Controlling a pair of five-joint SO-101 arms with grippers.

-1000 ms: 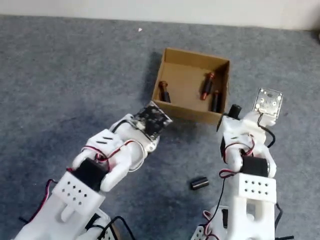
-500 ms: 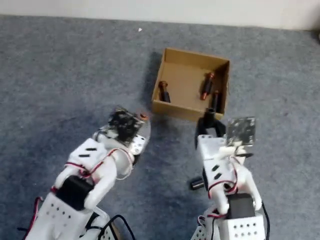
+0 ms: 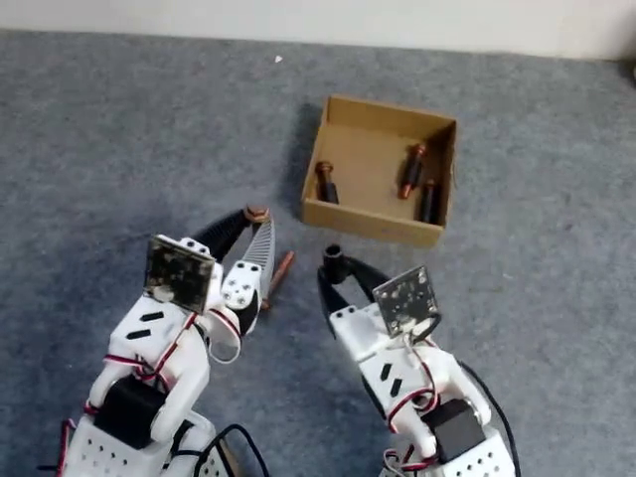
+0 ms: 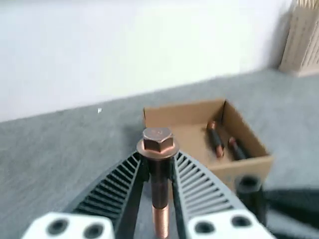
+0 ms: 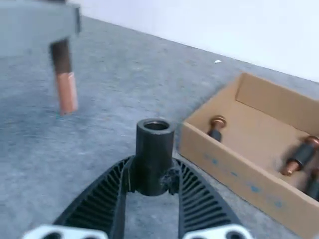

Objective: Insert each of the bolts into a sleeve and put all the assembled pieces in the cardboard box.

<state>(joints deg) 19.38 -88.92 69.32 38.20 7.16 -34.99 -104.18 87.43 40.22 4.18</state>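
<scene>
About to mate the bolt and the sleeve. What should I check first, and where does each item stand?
1. Left gripper shut on bolt: ok, clamped below the head.
2. Right gripper shut on sleeve: ok, open end faces out of the jaws.
3. Bolt tip lined up with sleeve opening: not ok, the tip hangs off to one side, apart.
4. Room in cardboard box: ok, three assembled pieces inside, with bare floor between them.

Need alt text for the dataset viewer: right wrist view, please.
The right tool grips a dark sleeve upright, open end up. A copper bolt hangs nearby, and the cardboard box beyond holds assembled pieces.
</scene>
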